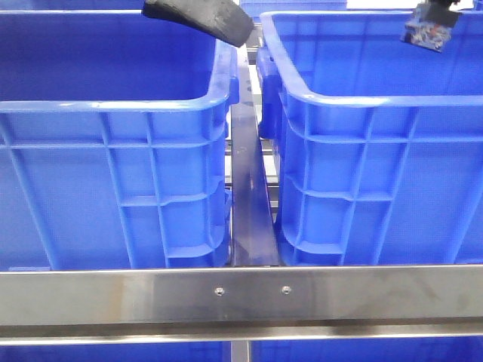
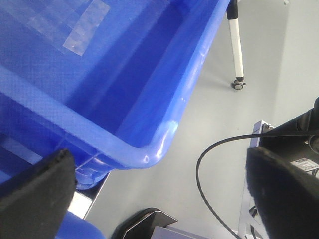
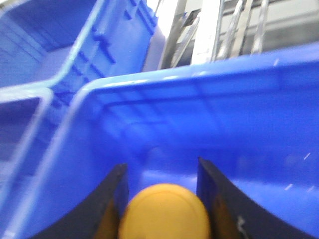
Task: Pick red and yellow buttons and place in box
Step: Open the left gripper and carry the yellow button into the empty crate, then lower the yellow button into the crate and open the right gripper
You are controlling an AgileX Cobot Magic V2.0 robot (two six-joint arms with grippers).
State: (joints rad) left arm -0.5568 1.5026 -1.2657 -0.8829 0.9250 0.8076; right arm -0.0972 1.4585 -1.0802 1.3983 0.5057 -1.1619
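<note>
Yellow domed button [image 3: 163, 211] between matte black fingers [image 3: 113, 199], above glossy blue crate [image 3: 259, 119].

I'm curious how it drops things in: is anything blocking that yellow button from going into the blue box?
Nothing visible. The right hand holds the yellow button over the open blue box, with only bare blue interior showing beyond it.

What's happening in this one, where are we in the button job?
The right gripper is shut on the yellow button and holds it above the inside of a blue crate. In the front view that arm sits over the right-hand crate. The left gripper is open and empty, above the corner of the other crate. No red button is visible.
</note>
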